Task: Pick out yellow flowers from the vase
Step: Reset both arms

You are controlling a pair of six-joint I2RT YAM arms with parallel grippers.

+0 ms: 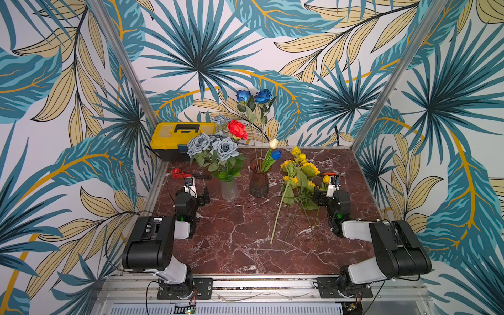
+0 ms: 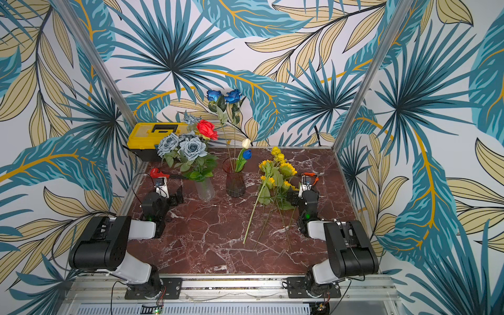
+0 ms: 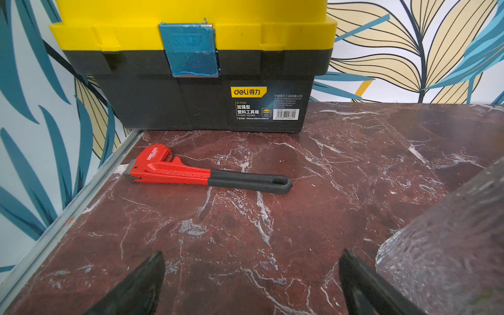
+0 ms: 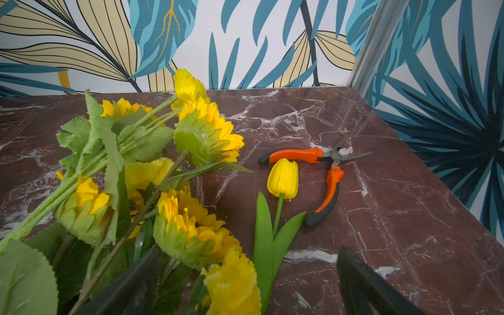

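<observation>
Marbled red desk [image 1: 240, 231] carries the yellow flowers [image 1: 311, 169] lying right of centre, beside the dark vase [image 1: 259, 181]. Likely light, floppy blooms; best pinched on the stiffer stems. Both the left hand [image 3: 252, 253] and right hand [image 4: 249, 251] gape empty.

The dark red table [image 1: 240, 231] holds a toolbox [image 1: 174, 136], a wrench [image 3: 169, 171], a clear vase [image 1: 229, 189], a dark vase [image 1: 259, 182] and pliers [image 4: 331, 180]. The yellow flowers [image 1: 300, 174] lie flat near the pliers.
</observation>
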